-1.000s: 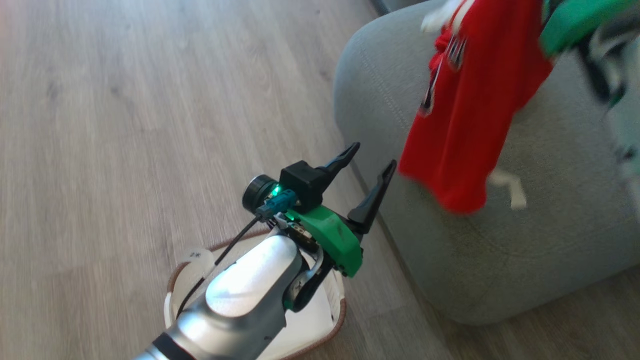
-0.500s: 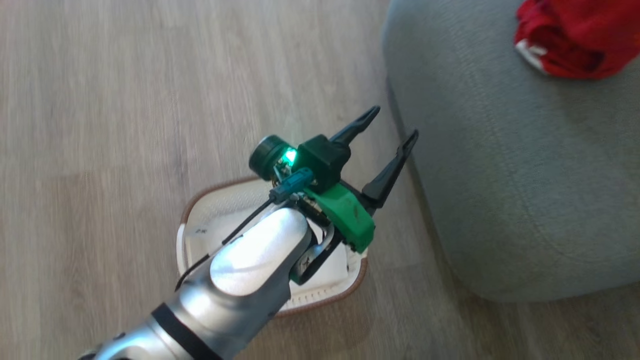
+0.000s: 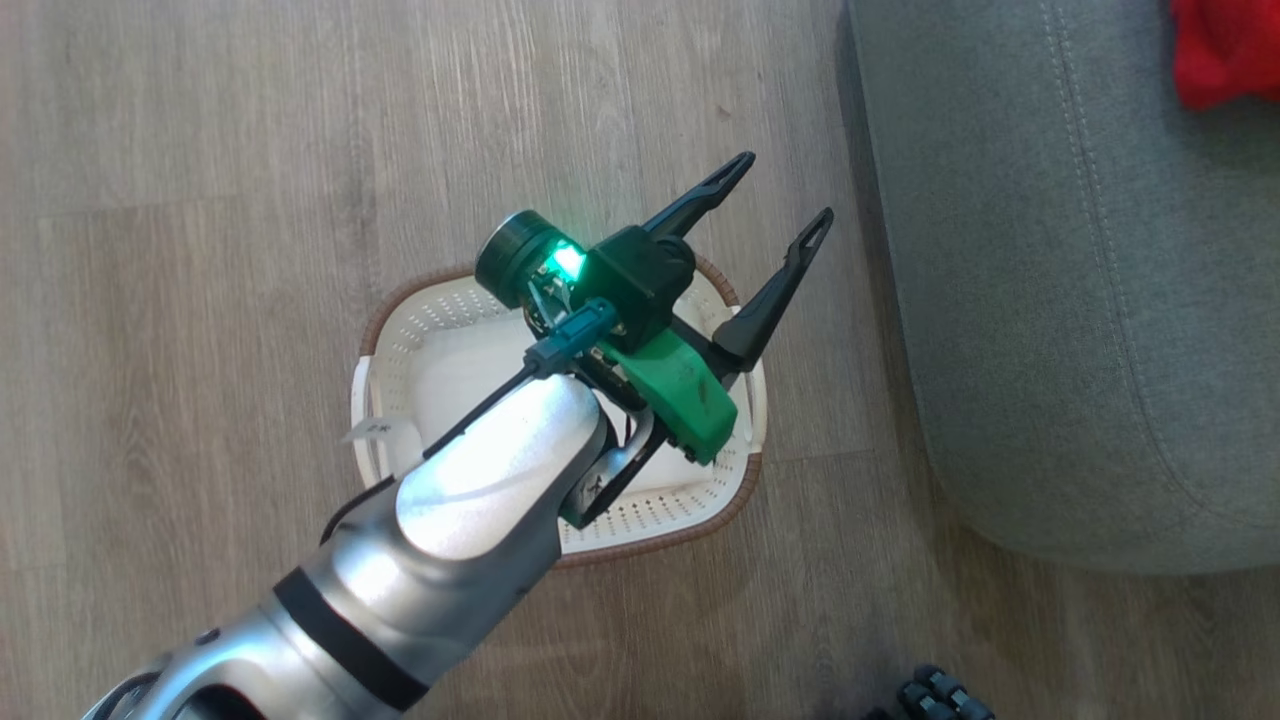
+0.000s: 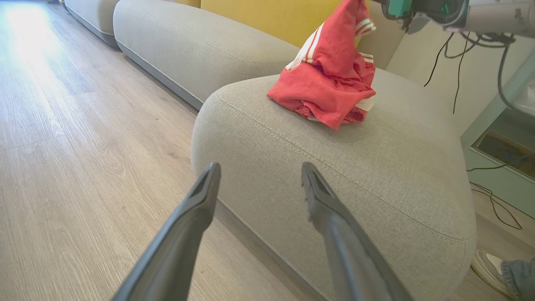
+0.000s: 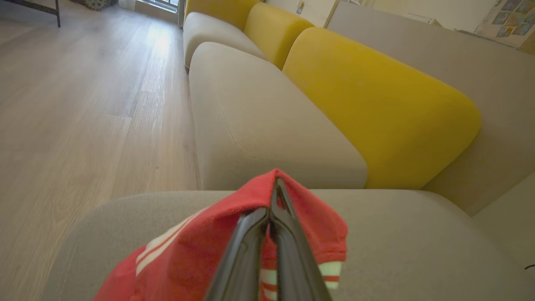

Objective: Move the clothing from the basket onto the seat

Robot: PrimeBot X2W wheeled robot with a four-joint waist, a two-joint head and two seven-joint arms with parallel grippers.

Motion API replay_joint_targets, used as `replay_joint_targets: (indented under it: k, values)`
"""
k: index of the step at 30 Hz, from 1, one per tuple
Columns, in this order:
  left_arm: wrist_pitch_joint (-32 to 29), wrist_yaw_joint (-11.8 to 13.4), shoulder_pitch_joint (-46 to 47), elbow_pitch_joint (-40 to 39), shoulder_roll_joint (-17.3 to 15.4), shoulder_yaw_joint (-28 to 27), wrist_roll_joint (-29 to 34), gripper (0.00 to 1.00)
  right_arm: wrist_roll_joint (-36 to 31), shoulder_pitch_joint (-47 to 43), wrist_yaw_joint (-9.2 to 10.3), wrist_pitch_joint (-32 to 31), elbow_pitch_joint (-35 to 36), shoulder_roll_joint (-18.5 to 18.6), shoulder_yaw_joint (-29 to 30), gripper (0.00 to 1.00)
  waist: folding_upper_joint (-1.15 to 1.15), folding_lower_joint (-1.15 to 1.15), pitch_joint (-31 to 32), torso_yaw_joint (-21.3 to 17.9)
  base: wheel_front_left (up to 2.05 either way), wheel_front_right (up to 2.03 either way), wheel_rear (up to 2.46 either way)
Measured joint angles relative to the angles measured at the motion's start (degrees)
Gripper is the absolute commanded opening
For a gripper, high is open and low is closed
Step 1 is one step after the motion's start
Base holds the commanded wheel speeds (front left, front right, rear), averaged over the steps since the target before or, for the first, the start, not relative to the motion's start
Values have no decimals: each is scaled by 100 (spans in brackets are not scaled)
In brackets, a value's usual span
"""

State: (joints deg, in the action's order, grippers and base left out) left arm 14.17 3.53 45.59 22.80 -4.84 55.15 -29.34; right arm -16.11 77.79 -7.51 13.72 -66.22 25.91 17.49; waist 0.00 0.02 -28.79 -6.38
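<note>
Quick update: a sec ago the red clothing (image 4: 330,90) was dangling mid-air, now it's slumped in a heap on the seat (image 4: 334,175), upper middle of the left wrist frame. Right fingers (image 5: 246,251) still pinched shut on its top fold tho, so not let go yet. Left fingers (image 3: 780,285) spread wide, holding nothing, over the basket (image 3: 660,500) at center of the head frame (head cam swung down btw, basket didn't move). No red showing in there, so prob nearly done imo.
</note>
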Motion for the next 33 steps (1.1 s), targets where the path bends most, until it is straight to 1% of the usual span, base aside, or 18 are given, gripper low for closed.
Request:
replay_joint_targets:
  k: [2, 6, 9, 10, 11, 12, 13, 14, 15, 17, 20, 21, 25, 30, 33]
  values:
    - [-4, 1, -1, -16, -27, 11, 0, 100, -140, -250, 0, 1, -14, -127, 214, 0, 0, -1, -35, -26, 0, 0, 0]
    - [-56, 2, -1, -86, -37, 53, 5, 100, -366, -600, 0, 44, -15, -187, 673, 0, 0, -2, -42, -63, 0, 0, 0]
    - [-57, 12, -1, -121, -68, 67, 44, 100, -547, -751, 0, 44, -21, -296, 860, 0, 0, -2, -36, -85, 0, 0, 0]
    - [-69, 20, -1, -121, -78, 74, 44, 100, -610, -792, 0, 44, -25, -334, 895, 5, 0, -2, -31, -92, 0, 0, 0]
    - [-74, 47, -1, -121, -90, 82, 44, 100, -665, -822, 0, 45, -49, -387, 946, 24, 0, -2, -24, -101, 0, 0, 0]
    - [-74, 54, -1, -121, -102, 90, 44, 100, -709, -838, 0, 43, -99, -422, 989, 38, 0, -2, -13, -109, 0, 0, 0]
    - [-74, 54, -3, -122, -120, 99, 44, 100, -721, -857, 0, 44, -132, -453, 1024, 61, 0, -2, 1, -118, 0, 0, 0]
    - [-74, 54, -3, -122, -136, 107, 44, 100, -732, -884, 0, 44, -157, -475, 1036, 95, 0, -2, 18, -127, 0, 0, 0]
    - [-73, 55, -9, -120, -151, 108, 43, 100, -800, -916, 0, 44, -201, -486, 1007, 100, 0, -2, 41, -135, 0, 0, 0]
    - [-73, 59, -24, -121, -177, 99, 15, 100, -920, -955, 0, 44, -333, -533, 945, 100, 0, -2, 104, -155, 0, 0, 0]
    - [-70, 69, -35, -131, -187, 59, -36, 100, -917, -959, 0, 44, -422, -601, 873, 100, 0, -2, 183, -180, 0, 0, 0]
    - [-69, 108, -44, -142, -196, 27, -63, 100, -910, -958, 0, 46, -443, -628, 806, 100, 0, -2, 230, -195, 0, 0, 0]
    - [-46, 131, -159, -178, -227, -54, -131, 100, -856, -965, 0, 51, -464, -665, 472, 100, 0, -2, 466, -253, 0, 0, 0]
    - [4, 237, -491, -172, -250, -302, -287, 100, -311, -1273, 0, 52, -59, -856, -213, 100, 0, -2, 935, -310, 0, 0, 0]
    - [7, 312, -692, -144, -302, -463, -322, 100, 145, -1505, -1, 60, 225, -979, -656, 100, 0, -2, 1208, -307, 0, 0, 0]
